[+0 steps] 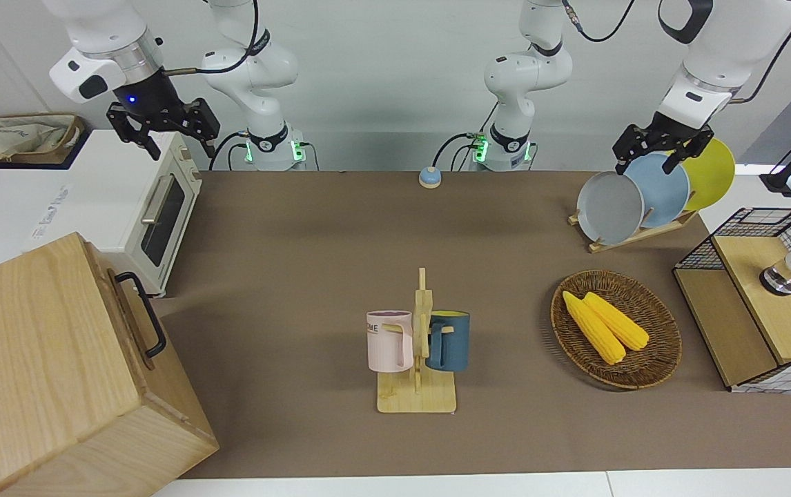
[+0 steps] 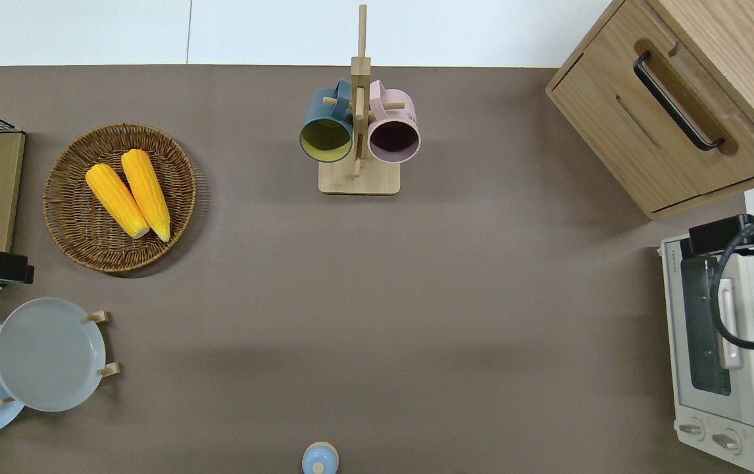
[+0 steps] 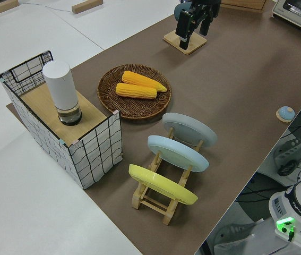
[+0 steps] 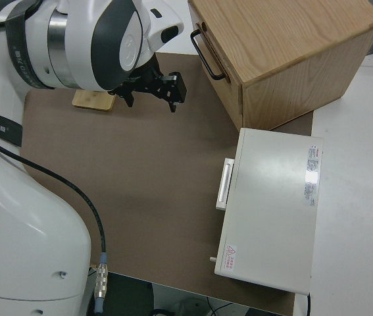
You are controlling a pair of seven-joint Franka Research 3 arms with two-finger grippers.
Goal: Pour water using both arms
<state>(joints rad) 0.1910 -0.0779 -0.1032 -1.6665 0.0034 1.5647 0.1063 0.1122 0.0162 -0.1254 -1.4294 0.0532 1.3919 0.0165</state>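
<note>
My right gripper (image 1: 161, 130) is open and empty, up in the air over the white toaster oven (image 1: 154, 214); it also shows in the right side view (image 4: 153, 94). My left gripper (image 1: 659, 150) is open and empty, up over the plate rack (image 1: 633, 233); it also shows in the left side view (image 3: 194, 24). A pink mug (image 1: 390, 339) and a dark blue mug (image 1: 449, 340) hang on a wooden mug stand (image 1: 416, 399) at mid table, away from the robots. A white cylinder (image 3: 62, 93) stands on a wire-framed wooden shelf (image 3: 60, 138) at the left arm's end.
A wicker basket (image 1: 651, 359) holds two corn cobs (image 1: 606, 324). The rack carries grey, blue and yellow plates. A wooden cabinet (image 1: 43, 366) with a black handle stands at the right arm's end. A small blue knob (image 1: 430, 177) lies near the robots' bases.
</note>
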